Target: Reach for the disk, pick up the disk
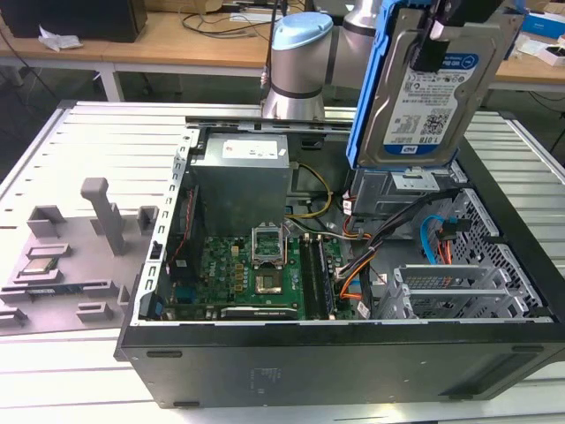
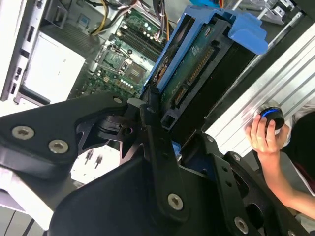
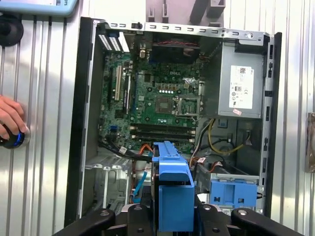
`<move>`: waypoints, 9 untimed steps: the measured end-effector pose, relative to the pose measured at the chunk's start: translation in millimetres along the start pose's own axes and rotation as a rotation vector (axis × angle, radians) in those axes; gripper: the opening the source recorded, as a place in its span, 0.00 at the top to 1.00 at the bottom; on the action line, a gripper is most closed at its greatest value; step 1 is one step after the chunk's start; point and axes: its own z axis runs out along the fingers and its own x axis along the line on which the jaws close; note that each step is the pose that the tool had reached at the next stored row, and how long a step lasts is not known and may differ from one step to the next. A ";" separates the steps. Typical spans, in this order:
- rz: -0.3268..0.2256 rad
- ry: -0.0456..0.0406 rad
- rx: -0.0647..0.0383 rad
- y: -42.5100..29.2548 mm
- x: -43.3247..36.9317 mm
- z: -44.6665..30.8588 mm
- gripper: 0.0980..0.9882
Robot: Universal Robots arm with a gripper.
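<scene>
The disk (image 1: 431,97), a silver hard drive with a blue-and-white label and a blue bracket along its sides, hangs upright in the air above the back right corner of the open computer case (image 1: 353,353). My gripper (image 1: 439,31) is shut on its upper end. In the second wrist view the black fingers (image 2: 147,115) clamp the disk's (image 2: 197,64) connector end from both sides. The first wrist view looks down along the blue bracket of the disk (image 3: 172,191), which sits between the jaws of the gripper (image 3: 172,219) over the case's drive corner.
Inside the case are the motherboard (image 1: 256,274), the grey power supply (image 1: 243,181), loose cables and a drive cage with a blue latch (image 3: 234,191). A grey fixture holding a processor chip (image 1: 40,262) lies at the exterior view's left. A person's hand (image 3: 10,115) rests on a blue-lit button.
</scene>
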 end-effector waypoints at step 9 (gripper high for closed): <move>0.000 -0.0001 0.000 1.9 42.0 3.0 0.70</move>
